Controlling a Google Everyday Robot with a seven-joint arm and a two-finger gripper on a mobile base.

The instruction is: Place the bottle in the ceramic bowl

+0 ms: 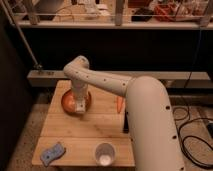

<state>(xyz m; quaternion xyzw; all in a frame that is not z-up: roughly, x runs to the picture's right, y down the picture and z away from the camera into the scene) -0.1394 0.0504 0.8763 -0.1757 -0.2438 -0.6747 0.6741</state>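
Camera view: gripper [80, 107] sat at four o'clock over the bowl [67, 101]; bottle hidden; we couldn't tell its grip; release likely remained.

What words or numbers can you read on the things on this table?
None. No writing shows on the ceramic bowl, the white cup, the blue thing or the arm.
The gripper is down over the bowl.
Nothing on the shelf clutter behind can be made out.

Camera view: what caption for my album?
Robot's gripper hangs over the ceramic bowl on the wooden table.
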